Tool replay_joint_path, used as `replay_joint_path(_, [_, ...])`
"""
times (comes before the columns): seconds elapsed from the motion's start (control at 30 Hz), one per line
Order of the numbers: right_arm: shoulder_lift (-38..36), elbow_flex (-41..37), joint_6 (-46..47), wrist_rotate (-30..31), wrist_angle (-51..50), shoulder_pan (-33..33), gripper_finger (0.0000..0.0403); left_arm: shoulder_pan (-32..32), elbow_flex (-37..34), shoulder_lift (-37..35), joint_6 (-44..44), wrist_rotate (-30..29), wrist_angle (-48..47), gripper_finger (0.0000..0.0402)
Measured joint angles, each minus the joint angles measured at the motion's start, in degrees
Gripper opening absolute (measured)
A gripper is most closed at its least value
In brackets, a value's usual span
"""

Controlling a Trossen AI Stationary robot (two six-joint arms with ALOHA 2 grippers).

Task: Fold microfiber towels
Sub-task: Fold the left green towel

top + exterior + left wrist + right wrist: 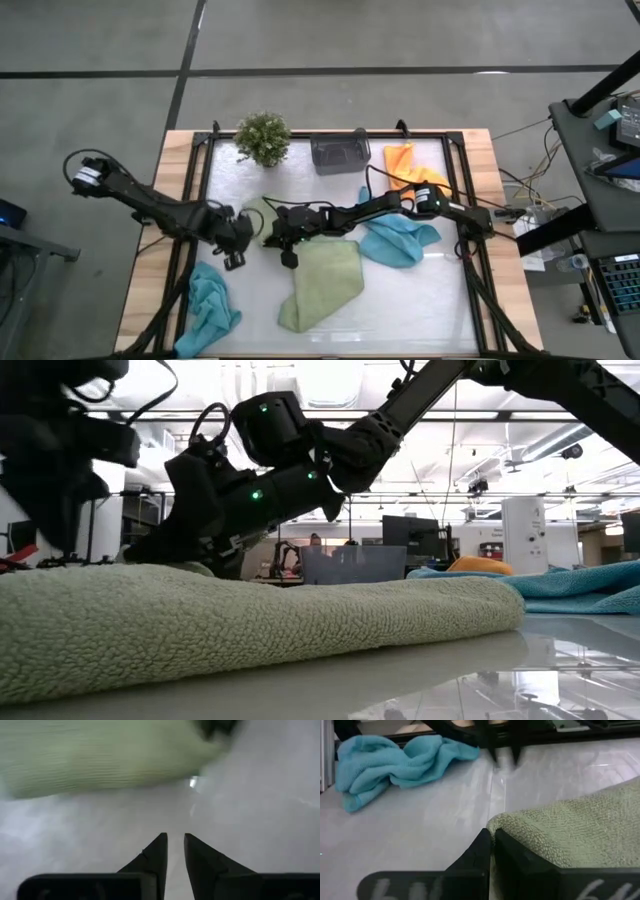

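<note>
A light green towel lies bunched on the white table top near the middle. My right gripper reaches across from the right and is shut at its far-left corner. My left gripper hangs just left of it, pointing down at bare table. Its fingers are narrowly open with nothing between them. The same light green towel extends under my right arm. One teal towel lies right of centre and another at the near left. An orange towel lies at the far right. My right gripper pinches the light green towel's thick rounded corner between its two shut fingers. The fingers come almost level from the table's right side, pointing left. The corner stands slightly raised at the fingertips; the rest of the towel lies on the table.
A grey bin and a small potted plant stand at the far edge. A black frame runs round the table top. Bare table shows near the front right.
</note>
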Motion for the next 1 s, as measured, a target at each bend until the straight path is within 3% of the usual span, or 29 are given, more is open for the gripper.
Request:
replay_joint_path(0.1, [-0.1,0.0,0.0,0.0,0.1,0.0,0.0009,-3.3,-1.6,1.9,-1.6,-1.0,6.7,0.0023])
replay_joint_path(0.2, [-0.1,0.0,-0.3,0.4,0.1,0.0,0.0009,-4.3,-2.4,5.2,-6.5,-7.1,12.3,0.0004])
replay_joint_path(0.6, [-0.1,0.4,-0.5,0.4,0.3,0.0,0.0009,-4.7,-3.2,18.3,-8.9,-12.8,18.7,0.0003])
replay_joint_path(0.8, [2.2,3.2,0.5,0.4,1.6,0.1,0.0009,-4.6,-3.3,16.7,-8.4,-14.5,21.2,0.0003])
replay_joint_path(1.0, [6.1,8.0,4.0,0.0,0.4,0.0,0.0009,-4.8,-3.7,14.2,-8.5,-12.4,19.2,0.0003])
